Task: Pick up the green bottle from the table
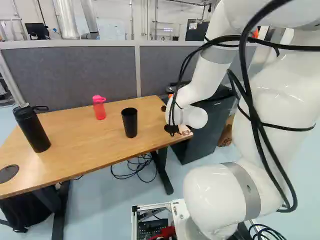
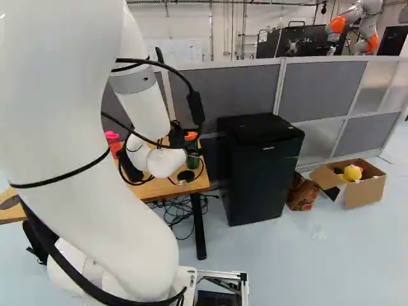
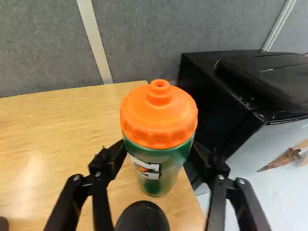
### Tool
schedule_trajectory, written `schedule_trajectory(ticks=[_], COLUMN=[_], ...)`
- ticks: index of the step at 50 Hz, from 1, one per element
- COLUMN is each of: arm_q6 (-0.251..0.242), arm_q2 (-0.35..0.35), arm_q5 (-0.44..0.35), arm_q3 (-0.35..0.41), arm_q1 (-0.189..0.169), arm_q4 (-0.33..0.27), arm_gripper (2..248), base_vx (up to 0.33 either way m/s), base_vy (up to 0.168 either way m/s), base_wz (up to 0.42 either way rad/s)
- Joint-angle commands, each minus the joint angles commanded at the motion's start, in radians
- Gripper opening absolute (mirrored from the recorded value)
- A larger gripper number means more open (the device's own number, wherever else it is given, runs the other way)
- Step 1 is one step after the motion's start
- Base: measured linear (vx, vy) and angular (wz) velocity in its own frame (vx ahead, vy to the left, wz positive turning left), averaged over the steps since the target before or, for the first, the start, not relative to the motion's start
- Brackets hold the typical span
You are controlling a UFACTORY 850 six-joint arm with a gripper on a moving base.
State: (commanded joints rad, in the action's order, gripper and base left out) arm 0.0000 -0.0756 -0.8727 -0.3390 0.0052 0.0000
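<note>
A black two-fingered gripper [image 2: 176,135] stands wide, an orange-capped green plastic bottle [image 3: 158,144] at twelve o'clock between its fingers, upright on a tan wooden table [image 1: 80,135]. Three o'clock of it in the right base view stands a boxy black cabinet [image 2: 258,175].

So on the table [image 1: 82,145], going left to right in the left base view, it's flask [image 1: 34,131], shaker [image 1: 99,110], cup [image 1: 130,124]. Bottle [image 3: 161,168] sits at the right-end corner, fridge [image 2: 258,178] just past it. Divider [image 1: 85,75] runs behind everything, box [image 2: 365,191]'s on the floor [image 2: 306,261], right of the fridge.
</note>
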Motion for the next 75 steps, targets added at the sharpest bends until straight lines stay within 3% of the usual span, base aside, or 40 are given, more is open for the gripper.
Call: schedule_trajectory(ticks=[3, 4, 8, 9, 15, 34, 63, 75], arm_q6=[0.000, 0.000, 0.000, 0.000, 0.000, 0.000, 0.000, 0.000], arm_q2=[0.000, 0.000, 0.000, 0.000, 0.000, 0.013, 0.150, 0.166], arm_q5=[0.000, 0.000, 0.000, 0.000, 0.000, 0.000, 0.000, 0.000], arm_q3=[0.000, 0.000, 0.000, 0.000, 0.000, 0.003, 0.065, 0.072], arm_q1=[0.000, 0.000, 0.000, 0.000, 0.000, 0.000, 0.000, 0.000], arm_q4=[0.000, 0.000, 0.000, 0.000, 0.000, 0.000, 0.000, 0.000], arm_gripper=[185, 146, 146, 118, 112, 112, 112, 112], base_vx=[0.000, 0.000, 0.000, 0.000, 0.000, 0.000, 0.000, 0.000], base_vy=[0.000, 0.000, 0.000, 0.000, 0.000, 0.000, 0.000, 0.000], base_wz=[0.000, 0.000, 0.000, 0.000, 0.000, 0.000, 0.000, 0.000])
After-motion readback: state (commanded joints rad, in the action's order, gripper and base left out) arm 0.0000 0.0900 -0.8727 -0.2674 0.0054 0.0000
